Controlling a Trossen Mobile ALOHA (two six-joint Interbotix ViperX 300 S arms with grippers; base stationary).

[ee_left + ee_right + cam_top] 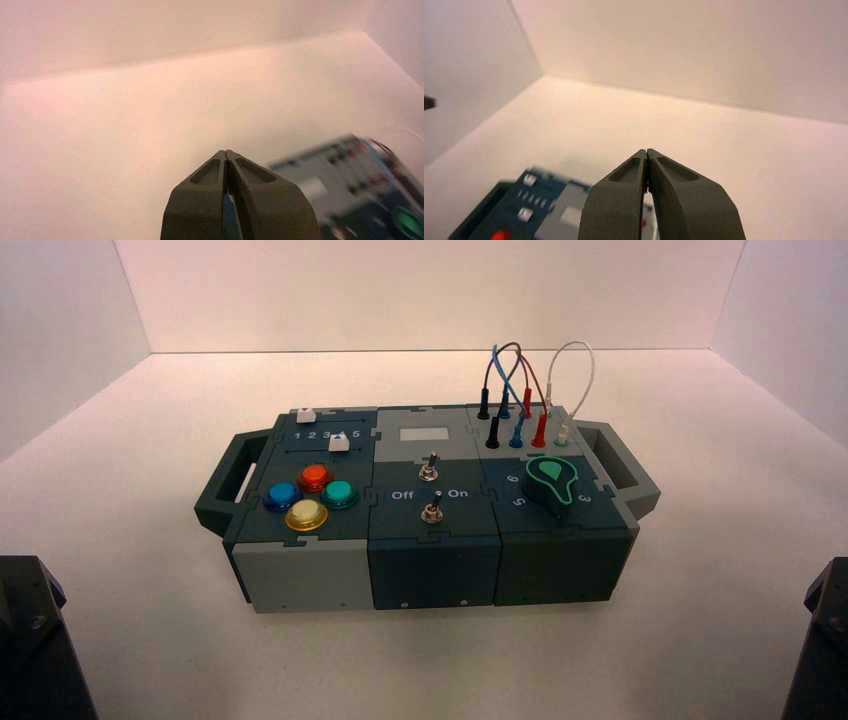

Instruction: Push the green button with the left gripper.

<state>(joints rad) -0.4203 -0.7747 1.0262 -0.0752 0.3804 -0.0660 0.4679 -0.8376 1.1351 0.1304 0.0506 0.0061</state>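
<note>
Green button (339, 493) left of centre in the high view, right-hand dome of the four-button cluster; small, hard, glossy, likely slippery; best pressed dead centre; left gripper (226, 153) pinched closed, empty, well apart.

Left gripper (226, 153), left wrist view: two dark olive-grey matte fingers (200, 200), broad at the base, tapering to blunt tips; each has a shallow teardrop recess on its upper face near the tip; a thin seam runs between the two

Right gripper (646, 151), right wrist view: same build, same dark grey-olive fingers (616, 200) with matching elongated recesses, rounded chamfered edges

High view: black boxy arm body (35, 640) at the lower left corner, faceted, with a small round screw on its angled face; a second black angular arm body (822, 640) at the lower right corner, edges faintly glossy
</note>
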